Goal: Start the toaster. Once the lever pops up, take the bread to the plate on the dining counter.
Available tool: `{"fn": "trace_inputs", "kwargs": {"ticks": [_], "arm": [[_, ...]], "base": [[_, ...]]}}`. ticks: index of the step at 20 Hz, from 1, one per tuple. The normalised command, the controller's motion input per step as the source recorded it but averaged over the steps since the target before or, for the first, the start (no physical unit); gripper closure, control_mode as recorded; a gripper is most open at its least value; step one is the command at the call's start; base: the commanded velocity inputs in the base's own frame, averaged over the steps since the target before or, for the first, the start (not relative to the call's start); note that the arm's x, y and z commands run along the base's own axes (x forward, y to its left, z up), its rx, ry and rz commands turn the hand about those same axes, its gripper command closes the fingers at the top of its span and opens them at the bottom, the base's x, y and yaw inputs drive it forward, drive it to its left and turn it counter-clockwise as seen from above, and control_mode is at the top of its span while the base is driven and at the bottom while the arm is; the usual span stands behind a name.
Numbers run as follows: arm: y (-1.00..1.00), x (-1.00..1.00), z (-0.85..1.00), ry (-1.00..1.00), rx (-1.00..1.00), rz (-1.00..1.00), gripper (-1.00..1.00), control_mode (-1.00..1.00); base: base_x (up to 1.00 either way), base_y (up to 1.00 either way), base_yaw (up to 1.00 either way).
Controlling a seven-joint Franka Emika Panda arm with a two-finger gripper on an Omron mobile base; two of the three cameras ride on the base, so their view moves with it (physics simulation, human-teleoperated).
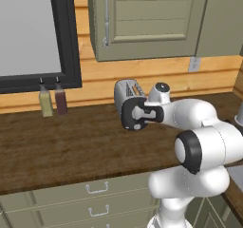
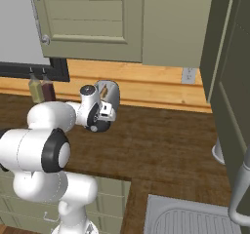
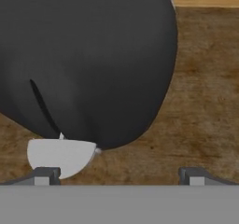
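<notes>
- Three views show one moment; in the left base view the toaster (image 1: 127,90) stands on the wood counter (image 1: 57,146) near its back edge, under the green wall cabinet (image 1: 147,20), and the arm's hand covers its near end.
- In this view two bottles (image 1: 53,100) stand at the back edge of the counter, well apart from the toaster, below a dark-framed window (image 1: 33,32).
- In the right base view the toaster (image 2: 110,94) is again at the back edge by the wooden wall, and a grey sink (image 2: 190,216) lies at the lower right with a cabinet door's curved handle (image 2: 240,186) beside it.
- In the hand view the toaster's black end panel (image 3: 88,59) is very close, and the light grey lever (image 3: 60,157) sits just above one fingertip (image 3: 44,175).
- The gripper (image 3: 119,176) is spread fully wide and holds nothing.
- I judge the risk is a miss: the lever is off to one side of the gripper, not between the tips, so a push down may slide off the rounded glossy panel or press the body instead.
- A hard push could also shift the small toaster along the smooth counter.
- I cannot tell here whether bread is in the slots.
</notes>
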Motion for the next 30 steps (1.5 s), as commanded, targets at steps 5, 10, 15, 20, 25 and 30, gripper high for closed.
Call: {"fn": "trace_inputs", "kwargs": {"ticks": [5, 10, 15, 20, 25, 30], "arm": [[0.00, 0.00, -0.12, 0.01, 0.00, 0.00, -1.00, -1.00], [0.00, 0.00, -0.08, 0.00, 0.00, 0.00, -1.00, -1.00], [0.00, 0.00, 0.00, 0.00, 0.00, 0.00, -1.00, -1.00], [0.00, 0.00, -0.12, 0.00, 0.00, 0.00, -1.00, -1.00], [0.00, 0.00, -0.11, 0.00, 0.00, 0.00, -1.00, -1.00], [0.00, -0.03, 0.04, -0.04, 0.00, 0.00, -1.00, -1.00]], "base": [[0.00, 0.00, 0.00], [0.00, 0.00, 0.00], [0.00, 0.00, 0.00], [0.00, 0.00, 0.00], [0.00, 0.00, 0.00], [0.00, 0.00, 0.00]]}}
